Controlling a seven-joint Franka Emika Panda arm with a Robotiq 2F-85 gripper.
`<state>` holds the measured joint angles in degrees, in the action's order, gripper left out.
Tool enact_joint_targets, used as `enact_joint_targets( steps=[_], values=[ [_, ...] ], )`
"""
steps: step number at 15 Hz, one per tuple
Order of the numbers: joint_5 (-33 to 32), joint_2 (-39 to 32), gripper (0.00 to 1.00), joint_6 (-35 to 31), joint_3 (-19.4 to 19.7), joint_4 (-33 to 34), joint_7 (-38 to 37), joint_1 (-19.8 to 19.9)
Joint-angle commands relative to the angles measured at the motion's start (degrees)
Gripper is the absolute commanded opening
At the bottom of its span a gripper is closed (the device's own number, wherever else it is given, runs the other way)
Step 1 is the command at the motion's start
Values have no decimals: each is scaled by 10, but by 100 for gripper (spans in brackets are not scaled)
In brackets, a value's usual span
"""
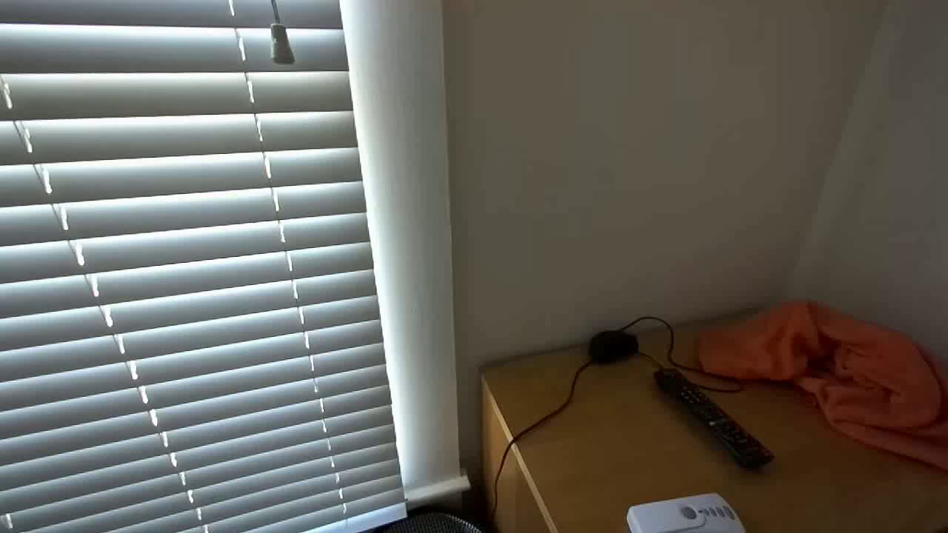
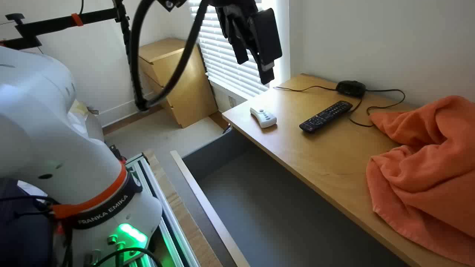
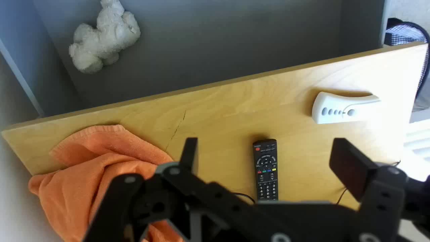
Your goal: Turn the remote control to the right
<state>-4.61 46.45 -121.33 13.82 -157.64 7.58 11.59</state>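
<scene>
so far, remote control (image 3: 266,169): flat on the wooden top (image 3: 216,136), buttons up, red-button end toward the drawer (image 3: 221,43); in both exterior views it lies at a slant, its far end near the black puck (image 2: 350,88).

gripper (image 3: 268,158): fingers spread wide, nothing held; it hangs in the air, well apart from the remote control, which shows between the fingers in the wrist view.

turn to the right: most likely not begun, as i read it; a finished turn with the fingers lifted away would look much the same, so i cannot be sure. whose right is meant cannot be told.

white handset (image 3: 341,109): on the same wooden top, near the edge above the drawer, apart from the remote control; no share in the job.

orange cloth (image 3: 107,168): bunched at one side, apart from the remote control; the swing should miss it.

left to do, if unturned: come down over the remote control, pinch it across its width, rotate it flat, release, lift off.
</scene>
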Motion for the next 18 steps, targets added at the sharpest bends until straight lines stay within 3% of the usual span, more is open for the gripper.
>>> enact_joint_targets(
  steps=[1,10,12,18],
  values=[
    [3,-1,100,1,-3,1,2,3],
    [3,-1,100,1,-3,1,2,3],
    [-8,-47,100,-40,-28,2,-43,12],
    [8,-162,100,-194,-59,-2,-67,-16]
  ],
)
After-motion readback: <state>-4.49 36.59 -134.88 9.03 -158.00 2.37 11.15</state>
